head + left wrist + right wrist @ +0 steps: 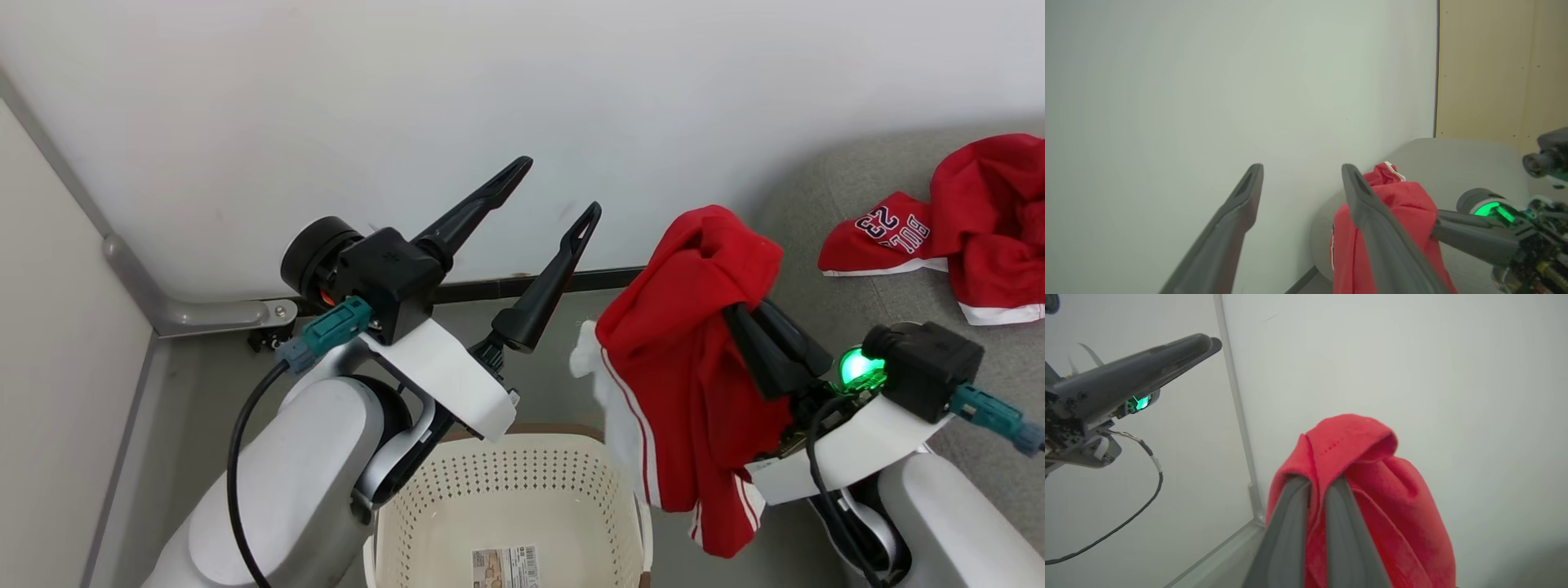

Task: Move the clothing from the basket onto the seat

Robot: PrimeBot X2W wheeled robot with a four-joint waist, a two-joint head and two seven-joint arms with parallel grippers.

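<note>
Garment status: the right gripper [739,314] is clamped on a red garment [686,384], its fingers nearly together with a fold of cloth pinched between them, as the right wrist view confirms. The piece hangs at centre-right of the head view, long axis vertical, beside and above the rim of the basket [506,490] at lower centre. The seat [890,302] lies to the right and upper right of the load, just beside the right arm. The left gripper [558,186], fingers spread wide and holding nothing, stands at centre-left, farther off. Judgement: the carry should go rightward on the right arm alone.

Materials:
- Held garment: limp, soft knit with white side stripes, draped over the fingers.
- Basket: rigid perforated cream plastic.
- Seat: grey woven upholstery, bearing a second red garment [980,212], printed "23", at upper right.
</note>
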